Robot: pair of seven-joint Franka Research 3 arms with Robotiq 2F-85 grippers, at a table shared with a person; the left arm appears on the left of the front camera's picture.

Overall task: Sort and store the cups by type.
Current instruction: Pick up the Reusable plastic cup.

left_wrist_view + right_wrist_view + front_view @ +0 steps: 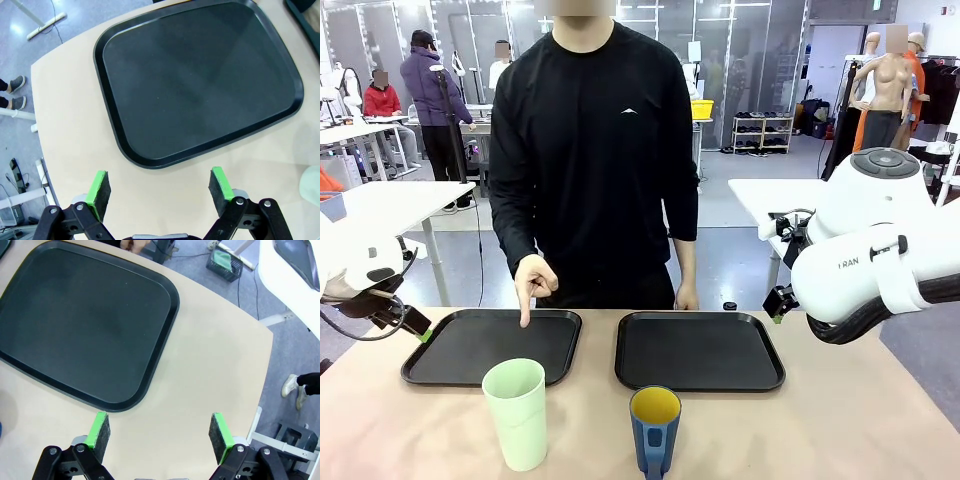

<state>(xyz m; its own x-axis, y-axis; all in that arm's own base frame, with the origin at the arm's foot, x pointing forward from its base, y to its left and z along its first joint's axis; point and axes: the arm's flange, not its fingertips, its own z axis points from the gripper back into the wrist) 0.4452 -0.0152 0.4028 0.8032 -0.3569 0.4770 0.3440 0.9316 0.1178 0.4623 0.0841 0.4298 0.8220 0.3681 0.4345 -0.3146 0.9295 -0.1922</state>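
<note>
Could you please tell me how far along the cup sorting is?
Nothing stored: green tumbler and blue mug stand on the table; left tray and right tray are bare. The person's hand points at the left tray; left gripper and right gripper open, empty. Both cups remain.

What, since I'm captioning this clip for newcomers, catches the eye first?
Two cups stand at the table's near edge: a mint tumbler before the left tray, a blue mug with yellow inside before the right tray. The person's hand points a finger down at the left tray's far edge. The left gripper and right gripper hang open over the table.
</note>
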